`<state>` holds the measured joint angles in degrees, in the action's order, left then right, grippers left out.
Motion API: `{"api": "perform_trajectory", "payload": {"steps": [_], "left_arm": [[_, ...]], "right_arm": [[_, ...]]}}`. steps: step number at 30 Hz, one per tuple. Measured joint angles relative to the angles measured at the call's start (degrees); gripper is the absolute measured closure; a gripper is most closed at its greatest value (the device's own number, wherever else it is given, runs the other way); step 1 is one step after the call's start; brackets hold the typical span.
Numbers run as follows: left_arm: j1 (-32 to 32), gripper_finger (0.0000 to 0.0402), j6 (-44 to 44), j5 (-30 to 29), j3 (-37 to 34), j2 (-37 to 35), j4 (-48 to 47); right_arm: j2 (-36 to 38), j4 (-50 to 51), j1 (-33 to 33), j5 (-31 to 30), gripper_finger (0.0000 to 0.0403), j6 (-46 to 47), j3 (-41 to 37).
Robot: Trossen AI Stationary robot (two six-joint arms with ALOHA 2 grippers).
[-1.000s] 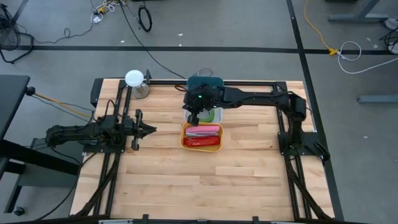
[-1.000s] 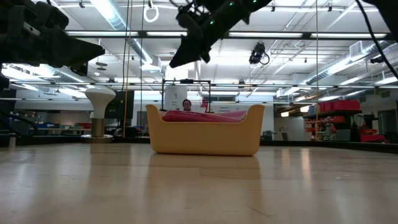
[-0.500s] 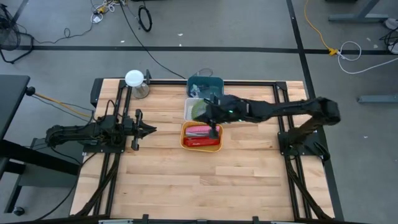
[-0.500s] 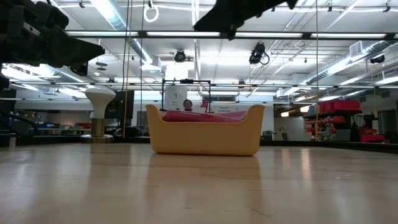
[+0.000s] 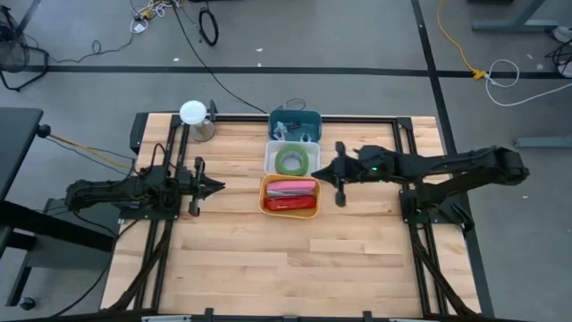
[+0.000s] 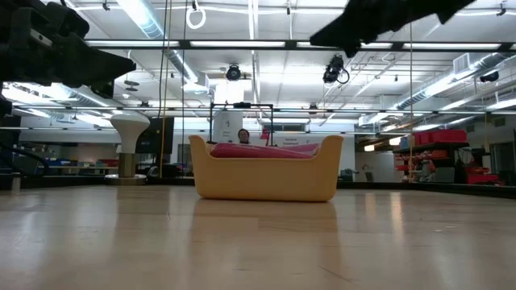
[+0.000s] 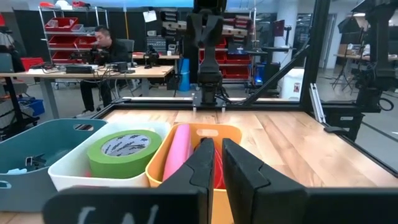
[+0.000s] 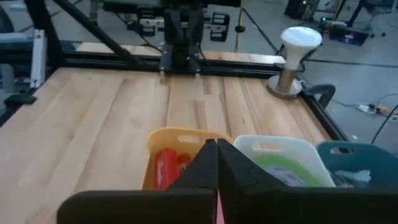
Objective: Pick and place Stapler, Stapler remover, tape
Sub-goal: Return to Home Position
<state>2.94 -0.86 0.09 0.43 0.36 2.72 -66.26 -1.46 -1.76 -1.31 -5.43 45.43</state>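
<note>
The table is lying wide under me, pale wood inside a dark frame. I am stretching my right arm in from its right side. My right hand is hanging above the boards just beside the bins, pointing at them, with its fingers pressed together on nothing. My left hand is waiting over the left side, well apart from the bins and aimed at them. Its fingers are drawn close with only a slit between, and they are gripping nothing.

Three bins are standing in a row down the middle, touching or nearly so. The blue bin is sitting at the far edge, holding small pieces I cannot make out. The white bin is sitting next, and the yellow bin nearest.

A pink stapler and a red stapler are lying side by side in the yellow bin. The green tape is lying flat in the white bin. Its core is carrying print too small for me to read.
</note>
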Motion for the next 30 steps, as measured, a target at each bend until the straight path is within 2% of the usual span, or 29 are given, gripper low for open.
{"api": "perform_trajectory", "payload": {"steps": [7, 16, 24, 30], "left_arm": [[0.0, 0.0365, 0.0, 0.0, 0.0, 0.0, -0.8], [0.0, 0.0365, 0.0, 0.0, 0.0, 0.0, -0.6], [0.0, 0.0365, 0.0, 0.0, 0.0, 0.0, -0.8], [0.0, 0.0365, 0.0, 0.0, 0.0, 0.0, -0.7]], "right_arm": [[7.4, -3.4, 0.3, 0.3, 0.0403, 0.5, -9.8], [14.1, -17.1, 1.2, 2.4, 0.0403, 3.3, -23.1], [17.9, -19.3, 1.1, 2.2, 0.0403, 3.0, -31.6], [23.3, -19.3, 1.1, 2.2, 0.0403, 3.4, -36.5]]}}
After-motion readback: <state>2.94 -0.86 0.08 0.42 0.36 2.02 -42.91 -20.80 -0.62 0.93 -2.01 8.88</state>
